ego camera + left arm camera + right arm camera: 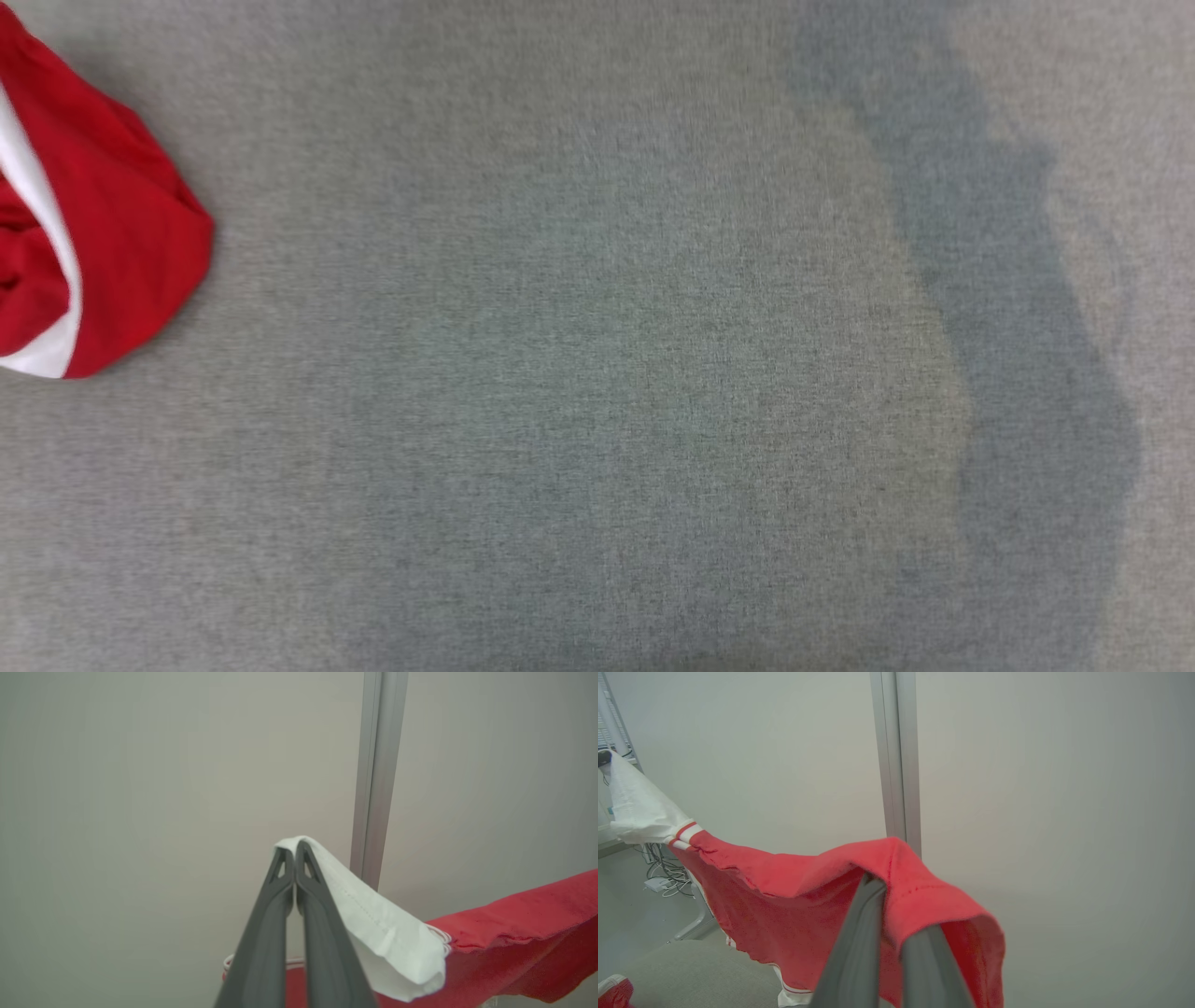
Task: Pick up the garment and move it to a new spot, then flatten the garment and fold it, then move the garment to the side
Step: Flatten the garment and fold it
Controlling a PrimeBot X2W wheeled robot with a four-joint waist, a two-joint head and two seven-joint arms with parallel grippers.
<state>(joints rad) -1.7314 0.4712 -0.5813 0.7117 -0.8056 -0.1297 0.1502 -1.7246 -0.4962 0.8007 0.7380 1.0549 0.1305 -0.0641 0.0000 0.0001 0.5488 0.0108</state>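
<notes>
Head view first: it's pretty much all grey woven-fabric counter [579,392], with a darker shadow [1018,355] running down the 3 o'clock side. At 9 o'clock, cut off by the edge, a bunched red cloth with a white stripe [121,224] lies on the counter. Can't tell if it's part of the piece the arms have or a separate one.

Left wrist view: the left tool [294,848] has its two dark grey fingers clenched tip to tip on the white corner of the red knit garment with white panels [514,919]. The white bit drapes over one finger toward 4 o'clock, then comes a thin striped trim, and the red body runs off at 3 o'clock, up in the air. Behind it there's a plain pale wall [140,788] and an upright silver metal post [378,765] at about 1 o'clock.

Right wrist view: the right tool [882,884] is clamped on a fold of the red fabric, which flops over the fingertips and hides them. From there the garment stretches through the air to 10 o'clock, where the left tool pinches its white end. The lower hem hangs toward 7 o'clock, near the counter; can't tell if it touches. A tangle of cables [663,877] lies on the floor [626,905] at 9 o'clock.
</notes>
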